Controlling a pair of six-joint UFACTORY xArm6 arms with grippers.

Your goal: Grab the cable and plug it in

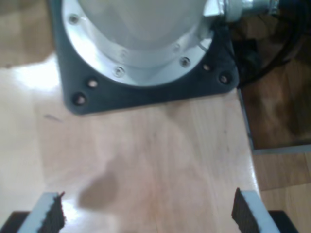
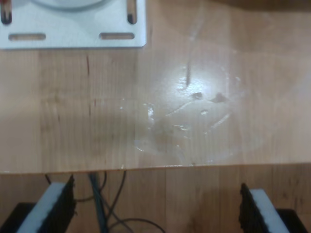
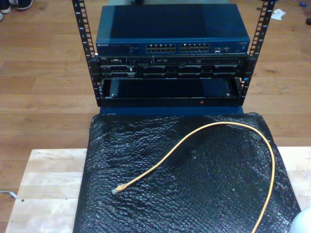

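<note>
Lying on the black bubble wrap (image 3: 194,194), the cable (image 3: 194,137) is seen with its clear plug (image 3: 116,190) toward the exterior view's near left, its length curving far and right. Fingers (image 1: 51,216) of my first gripper (image 1: 148,213) and my second gripper (image 2: 158,208) are spread over bare desk (image 2: 146,121). Which arm is nearer cannot be told.
</note>
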